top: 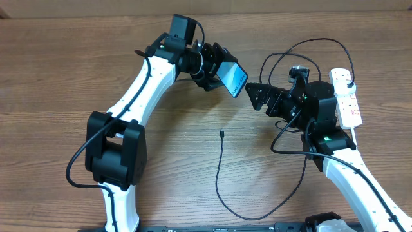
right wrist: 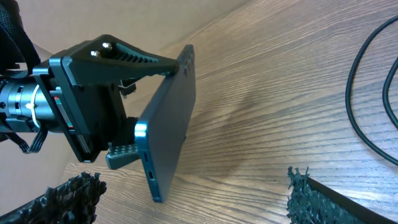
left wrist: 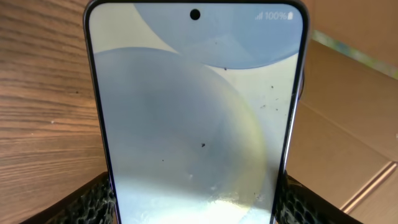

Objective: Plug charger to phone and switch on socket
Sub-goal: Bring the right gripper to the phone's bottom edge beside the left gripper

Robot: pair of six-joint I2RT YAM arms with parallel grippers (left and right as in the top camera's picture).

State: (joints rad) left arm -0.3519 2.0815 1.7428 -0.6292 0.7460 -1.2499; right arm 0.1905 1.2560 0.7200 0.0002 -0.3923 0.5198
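My left gripper [top: 217,69] is shut on the phone [top: 234,79] and holds it tilted above the table. In the left wrist view the phone's light blue screen [left wrist: 196,112] fills the frame, with my jaws [left wrist: 194,208] against its two long sides. My right gripper [top: 257,96] is open and empty, just right of the phone's free end. The right wrist view shows that end of the phone and its port [right wrist: 151,175] between my open fingers [right wrist: 189,202]. The charger's connector tip [top: 221,134] lies loose on the table, and its thin black cable [top: 244,216] loops towards the socket [top: 347,103].
The socket's thick white cord [top: 353,132] runs beside my right arm. Black cable loops [top: 302,48] lie behind the right gripper and also show in the right wrist view [right wrist: 367,93]. A cardboard surface [left wrist: 348,124] lies beyond the table's far edge.
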